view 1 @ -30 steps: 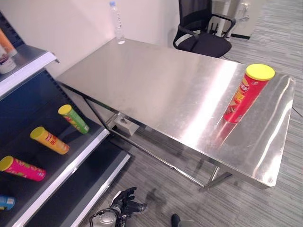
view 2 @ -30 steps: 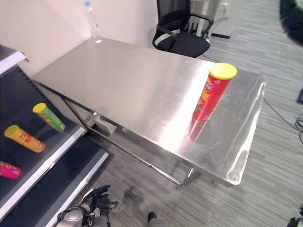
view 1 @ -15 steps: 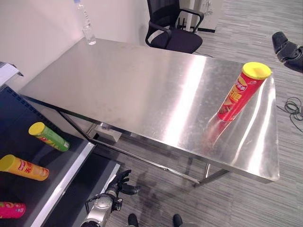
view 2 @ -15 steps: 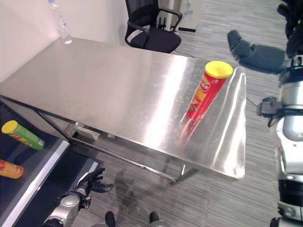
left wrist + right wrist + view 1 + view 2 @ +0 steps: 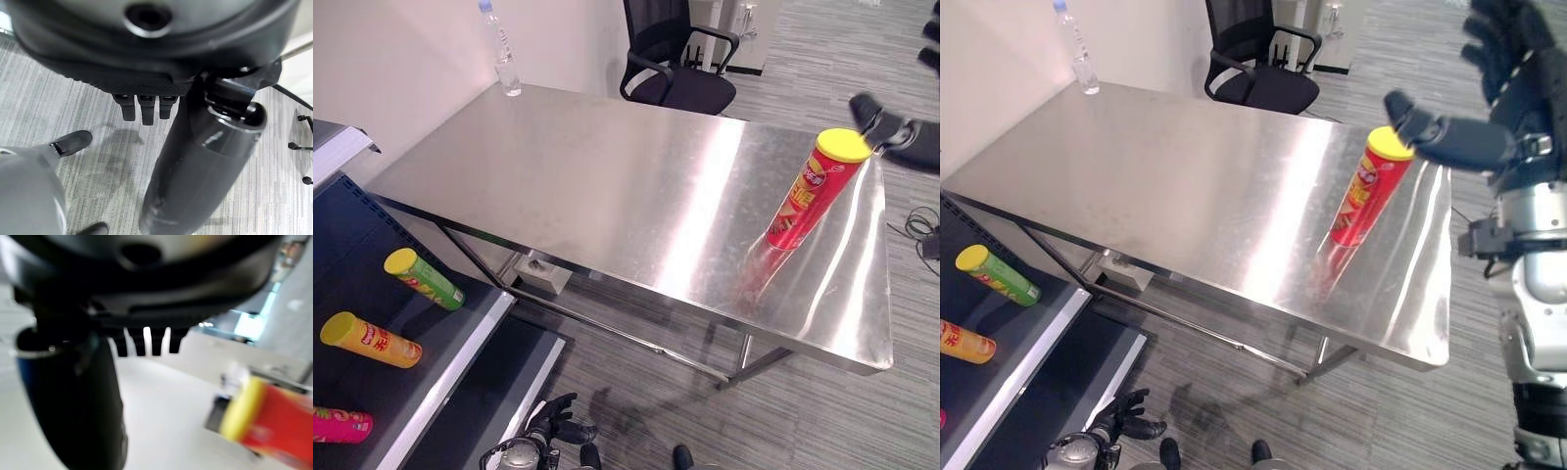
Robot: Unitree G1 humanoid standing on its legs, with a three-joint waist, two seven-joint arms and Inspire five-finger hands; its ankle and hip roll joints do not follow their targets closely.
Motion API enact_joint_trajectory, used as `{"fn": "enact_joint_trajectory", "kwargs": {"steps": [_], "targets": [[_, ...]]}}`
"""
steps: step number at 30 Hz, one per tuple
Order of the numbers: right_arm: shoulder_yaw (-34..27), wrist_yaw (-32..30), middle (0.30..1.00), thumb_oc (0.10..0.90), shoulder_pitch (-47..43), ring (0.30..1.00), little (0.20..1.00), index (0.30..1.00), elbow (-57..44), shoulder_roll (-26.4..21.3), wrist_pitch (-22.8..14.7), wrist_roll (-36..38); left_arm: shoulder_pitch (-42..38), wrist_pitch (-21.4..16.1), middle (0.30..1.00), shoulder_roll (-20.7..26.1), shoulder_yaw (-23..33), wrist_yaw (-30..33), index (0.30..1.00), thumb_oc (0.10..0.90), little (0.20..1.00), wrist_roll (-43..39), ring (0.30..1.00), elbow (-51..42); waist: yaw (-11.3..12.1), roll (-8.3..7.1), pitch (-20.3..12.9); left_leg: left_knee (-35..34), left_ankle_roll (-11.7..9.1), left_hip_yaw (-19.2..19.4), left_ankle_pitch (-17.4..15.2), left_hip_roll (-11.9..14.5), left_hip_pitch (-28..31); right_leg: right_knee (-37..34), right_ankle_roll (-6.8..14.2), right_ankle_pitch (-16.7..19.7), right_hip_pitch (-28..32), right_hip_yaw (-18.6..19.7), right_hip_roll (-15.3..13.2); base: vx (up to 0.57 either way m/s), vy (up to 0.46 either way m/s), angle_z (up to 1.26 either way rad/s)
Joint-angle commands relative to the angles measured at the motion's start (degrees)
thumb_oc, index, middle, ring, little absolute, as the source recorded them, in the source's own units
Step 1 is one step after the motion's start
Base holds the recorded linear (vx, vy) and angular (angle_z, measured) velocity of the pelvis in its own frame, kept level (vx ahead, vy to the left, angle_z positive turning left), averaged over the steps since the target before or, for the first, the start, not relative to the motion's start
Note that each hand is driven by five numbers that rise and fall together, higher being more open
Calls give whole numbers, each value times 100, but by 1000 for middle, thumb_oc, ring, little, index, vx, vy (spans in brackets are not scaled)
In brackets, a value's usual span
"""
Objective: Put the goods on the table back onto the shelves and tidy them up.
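Observation:
A tall red chip can (image 5: 808, 191) with a yellow lid stands upright near the right end of the steel table (image 5: 607, 186). My right hand (image 5: 1489, 142) hovers open just to the right of the can's lid, its thumb close to the rim and its fingers spread above. The right wrist view has the can (image 5: 274, 423) beyond the straight fingers (image 5: 146, 340), not held. My left hand (image 5: 553, 423) hangs open low by the floor, in front of the shelf (image 5: 460, 352). Green (image 5: 426, 279), orange (image 5: 370, 340) and pink (image 5: 340, 426) cans stand on the dark shelf board.
A clear water bottle (image 5: 504, 59) stands at the table's far left corner by the wall. A black office chair (image 5: 680, 69) sits behind the table. A white box (image 5: 546, 274) lies on the floor under the table.
The camera has shifted a little. My right hand has come in from the right to beside the can's lid. My left hand has shifted a little at about the same height.

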Motion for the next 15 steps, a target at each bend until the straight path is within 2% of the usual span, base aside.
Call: {"fn": "enact_joint_trajectory", "kwargs": {"steps": [1,8,15], "targets": [[-451,1,900,800,-199,900,900,900,-173,-346,-312,-84,-312,-305,900,191,54,-7,900,800,900,229,900,237,176,-343,-485,38,-402,177,-647,312,252,533,597,-1031,-181,-579,-741,8,-39,-3],[-822,-202,900,800,109,900,900,900,-24,-382,-246,-748,-306,-302,900,179,67,7,900,800,900,270,900,225,131,-362,-462,61,-414,222,-654,341,279,534,594,-1036,-134,-640,-708,5,-11,-2],[-1119,-688,900,800,112,900,900,900,159,-330,-207,-1289,-340,-299,900,231,41,43,900,800,900,276,900,137,140,-387,-471,49,-388,206,-706,309,281,430,614,-988,-95,-658,-734,4,0,0]]}}
